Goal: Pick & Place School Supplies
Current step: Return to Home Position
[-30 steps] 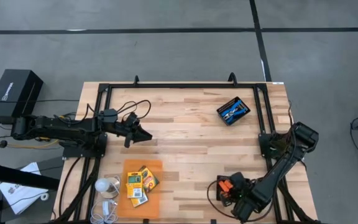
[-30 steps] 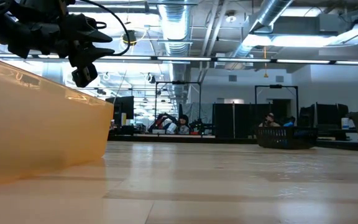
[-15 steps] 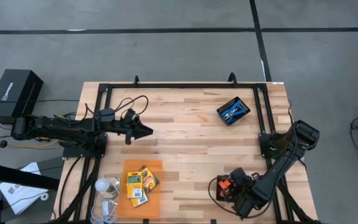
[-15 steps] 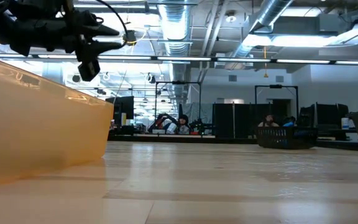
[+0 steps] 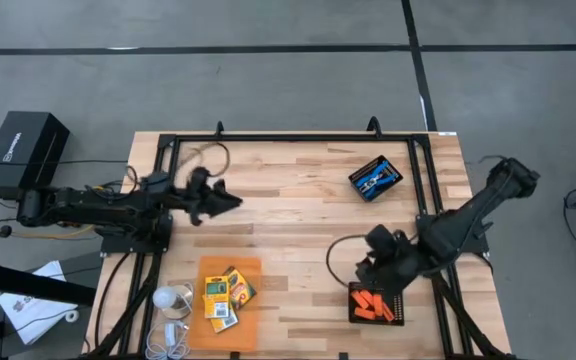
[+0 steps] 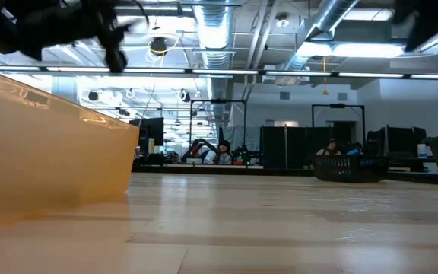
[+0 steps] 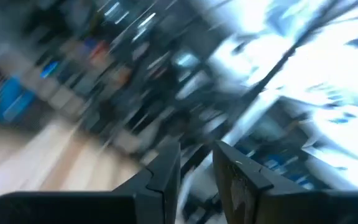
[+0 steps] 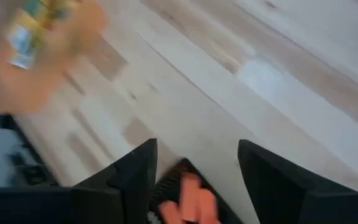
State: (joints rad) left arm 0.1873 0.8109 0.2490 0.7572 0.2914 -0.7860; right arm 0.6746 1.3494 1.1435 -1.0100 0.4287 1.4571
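Several short orange sticks (image 5: pixel 371 302) lie in a black tray (image 5: pixel 396 310) near the table's front right; several sticks show in the right wrist view. My right gripper (image 5: pixel 366 268) hangs open just beyond the tray's far side, with nothing between its fingers. Yellow-and-green crayon boxes (image 5: pixel 225 293) lie flat on an orange sheet (image 5: pixel 215 267) at the front left. A blue-handled tool (image 5: pixel 374 180) lies in a black tray (image 5: pixel 387 165) at the far right. My left gripper (image 5: pixel 224 199) hovers over the table's left half, its fingers (image 7: pixel 166 177) a little apart and empty.
A black frame (image 5: pixel 298 137) runs along the table's edges. A white object and cables (image 5: pixel 171 305) lie at the front left corner. In the low view the orange sheet (image 6: pixel 52 152) fills the left side; bare wood lies across the table's middle.
My right gripper has risen from the black tray and gone toward the table's far edge, leaving the orange sticks uncovered in the tray. My left gripper has moved up and a little toward the far edge, turning as it went.
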